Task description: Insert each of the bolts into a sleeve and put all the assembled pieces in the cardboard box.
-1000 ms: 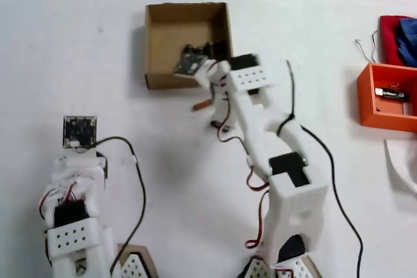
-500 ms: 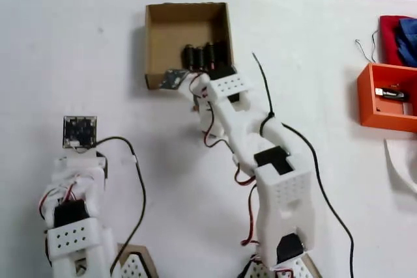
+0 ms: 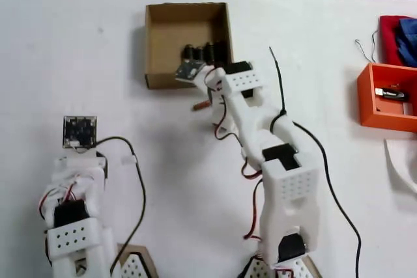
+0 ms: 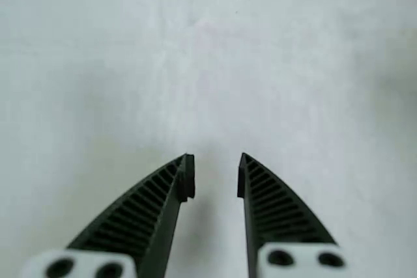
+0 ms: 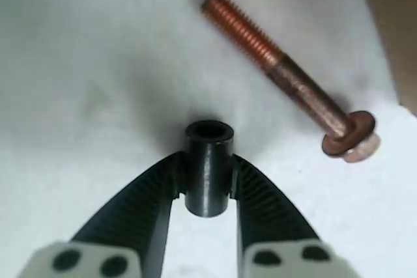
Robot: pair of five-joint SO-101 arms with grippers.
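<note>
Left arm (image 3: 73, 222): white printed arm folded back at the table's near left corner, well apart from everything else.
Left gripper (image 4: 214, 177): black ribbed fingers parted, with a clear gap and nothing between them, hanging over bare white table (image 3: 98, 50).
Cardboard box (image 3: 151, 81): open, square and brown, sitting on the far middle of the table.
Pieces in the box (image 3: 205, 52): a short row of dark cylindrical pieces lying against the box's right wall, near the front corner.
Copper bolt (image 5: 287, 79): long, with a threaded tip and a flanged head, lying flat on the table just in front of the box (image 3: 201, 105). It is beside the sleeve but not touching it.
Black sleeve (image 5: 208, 161): short plastic tube pinched at its sides, with its open bore facing the wrist camera.
Right gripper (image 5: 206, 185): fingers clamped onto the sleeve, low over the table.
Right arm (image 3: 270, 141): stretched forward from the near edge, its wrist just by the box's front right corner.
Orange bin (image 3: 368, 105): open plastic tray at the far right edge, with a small dark item inside.
Red and blue cloth (image 3: 397, 37): bundled behind the bin.
</note>
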